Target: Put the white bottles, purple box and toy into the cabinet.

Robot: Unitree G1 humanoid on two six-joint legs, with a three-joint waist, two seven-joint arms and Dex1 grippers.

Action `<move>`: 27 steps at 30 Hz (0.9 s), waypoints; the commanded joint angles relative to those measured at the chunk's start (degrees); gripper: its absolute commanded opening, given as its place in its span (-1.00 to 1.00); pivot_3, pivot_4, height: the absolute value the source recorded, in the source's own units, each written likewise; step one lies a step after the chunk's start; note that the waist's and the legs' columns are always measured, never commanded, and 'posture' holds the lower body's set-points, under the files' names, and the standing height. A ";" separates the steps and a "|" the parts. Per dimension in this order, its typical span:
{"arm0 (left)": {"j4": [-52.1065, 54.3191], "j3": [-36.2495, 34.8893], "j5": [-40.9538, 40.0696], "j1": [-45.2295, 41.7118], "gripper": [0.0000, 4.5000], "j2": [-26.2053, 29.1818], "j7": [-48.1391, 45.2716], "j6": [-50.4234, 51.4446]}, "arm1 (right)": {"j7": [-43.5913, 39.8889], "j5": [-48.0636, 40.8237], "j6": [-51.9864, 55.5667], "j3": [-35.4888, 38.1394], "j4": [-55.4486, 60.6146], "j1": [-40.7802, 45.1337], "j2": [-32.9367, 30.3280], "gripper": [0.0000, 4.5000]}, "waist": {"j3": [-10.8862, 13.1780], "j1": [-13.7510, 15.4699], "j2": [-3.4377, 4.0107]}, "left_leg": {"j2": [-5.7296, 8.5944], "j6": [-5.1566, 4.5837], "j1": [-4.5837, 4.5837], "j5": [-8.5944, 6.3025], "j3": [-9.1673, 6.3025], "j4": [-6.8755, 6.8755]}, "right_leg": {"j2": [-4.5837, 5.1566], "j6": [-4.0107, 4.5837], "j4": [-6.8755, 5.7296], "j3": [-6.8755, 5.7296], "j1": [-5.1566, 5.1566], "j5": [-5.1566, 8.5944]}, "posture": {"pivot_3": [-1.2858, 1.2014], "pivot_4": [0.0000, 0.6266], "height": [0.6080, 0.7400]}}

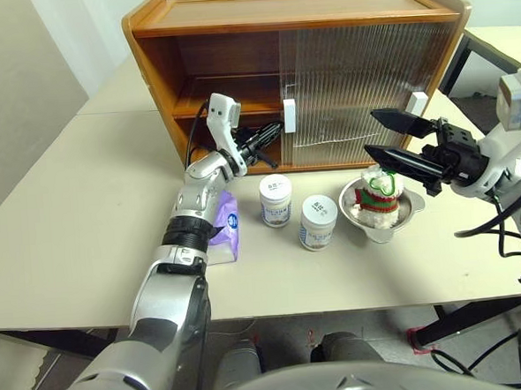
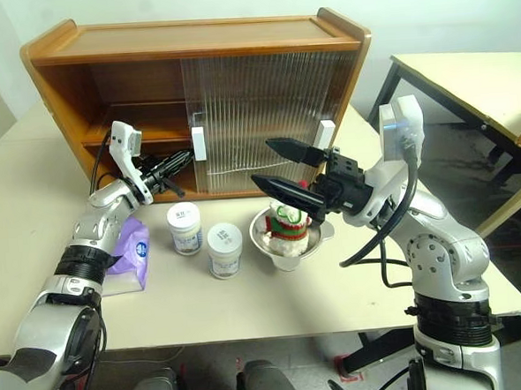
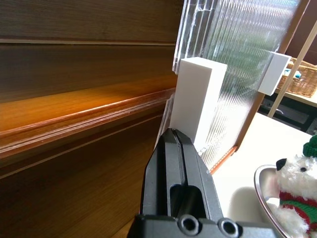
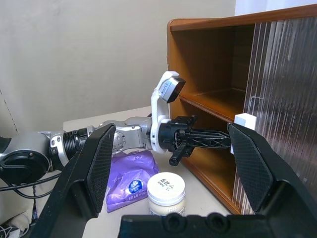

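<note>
The wooden cabinet point(image 1: 232, 24) stands at the back of the table, its left half open and its ribbed sliding doors point(image 1: 359, 74) covering the right half. My left gripper point(image 1: 273, 134) is shut and empty, its tips right beside the near door's white handle point(image 3: 198, 99). Two white bottles point(image 1: 276, 200) point(image 1: 318, 221) stand upright in front of the cabinet. The purple box point(image 1: 227, 219) lies left of them, partly hidden under my left forearm. The toy point(image 1: 380, 192) sits in a steel bowl point(image 1: 411, 205). My right gripper point(image 1: 372, 132) hangs open just above the toy, pointing left.
A second white handle point(image 1: 417, 104) sits at the cabinet's right end. Another table point(image 2: 466, 76) stands off to the right with a gap between. A wicker basket point(image 3: 297, 82) shows beyond the cabinet. The table's front edge runs close below the bottles.
</note>
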State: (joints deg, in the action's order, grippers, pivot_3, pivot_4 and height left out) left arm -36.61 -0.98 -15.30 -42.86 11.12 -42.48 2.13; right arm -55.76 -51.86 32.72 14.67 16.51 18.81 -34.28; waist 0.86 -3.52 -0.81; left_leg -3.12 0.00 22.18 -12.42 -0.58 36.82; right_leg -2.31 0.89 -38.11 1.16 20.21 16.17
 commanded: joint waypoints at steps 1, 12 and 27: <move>1.97 -0.91 0.19 1.19 -1.00 0.86 0.37 -0.48 | -0.46 -0.37 -0.31 -0.36 -0.15 0.22 0.22 1.00 | 0.00 -0.03 0.00 | 0.00 0.00 0.01 0.00 0.00 0.00 | 0.00 0.00 0.00 0.00 0.00 0.00 | -0.10 -1.00 1.00; 32.27 -5.42 -10.18 17.04 -0.73 8.87 -0.87 13.34 | -1.92 -0.33 0.31 -1.62 -1.75 1.27 0.63 1.00 | -0.03 -0.02 0.05 | 0.02 -0.06 0.18 -0.04 -0.01 -0.06 | -0.09 0.07 -0.03 -0.05 0.23 0.08 | -0.06 -1.00 1.00; 53.04 -20.35 -27.10 42.00 0.99 25.11 -9.31 25.94 | -5.47 0.88 0.12 -4.75 -6.94 5.49 1.89 1.00 | -0.09 2.27 0.13 | -0.02 0.17 0.07 -0.04 -0.09 -0.10 | -0.08 1.01 -0.16 0.02 0.32 -0.08 | 0.03 -1.00 1.00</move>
State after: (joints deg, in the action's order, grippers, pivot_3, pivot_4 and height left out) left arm 14.89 -20.10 -41.05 -2.62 35.59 -50.19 27.94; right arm -60.64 -51.43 32.73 10.36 10.23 23.65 -32.28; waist 0.78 -1.25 -0.68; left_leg -3.15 0.20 22.25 -12.47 -0.68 36.71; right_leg -2.38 1.92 -38.27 1.19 20.54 16.10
